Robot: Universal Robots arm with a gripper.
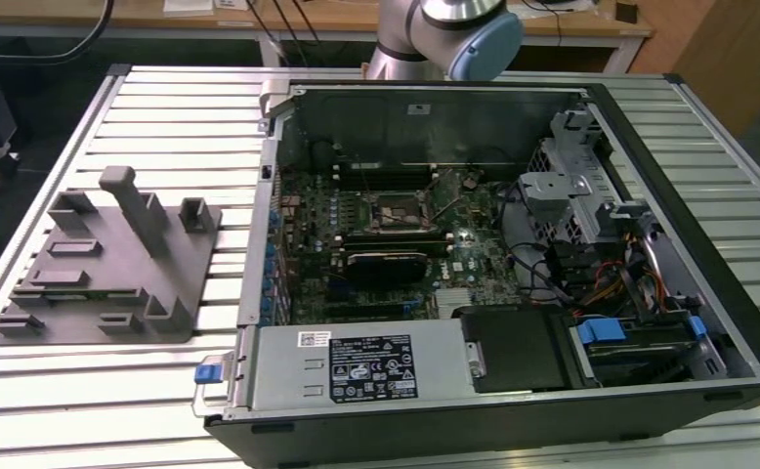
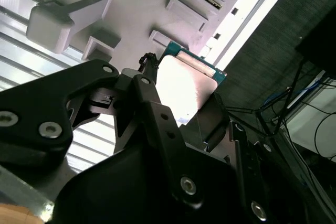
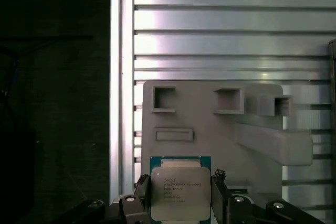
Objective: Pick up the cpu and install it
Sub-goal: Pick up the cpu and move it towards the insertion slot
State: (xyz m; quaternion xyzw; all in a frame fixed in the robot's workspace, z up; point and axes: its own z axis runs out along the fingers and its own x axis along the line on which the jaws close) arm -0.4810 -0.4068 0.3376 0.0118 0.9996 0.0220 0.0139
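In the first wrist view the fingers (image 3: 143, 195) are closed on opposite edges of the cpu (image 3: 180, 192), gripping it with its metal top showing in front of the grey fixture block (image 3: 210, 124). The exterior view shows that block on the slatted desk (image 1: 94, 410), at 9 o'clock from the open computer case (image 1: 433, 122). The motherboard socket (image 1: 387, 210) sits inside the case.

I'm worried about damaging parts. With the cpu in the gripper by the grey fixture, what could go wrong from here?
1. The gripper clamps the cpu by two opposite edges only; it might slip or tilt.
2. The motherboard socket lies deep inside the open computer case, close to cables, so the gripper could bump something there.
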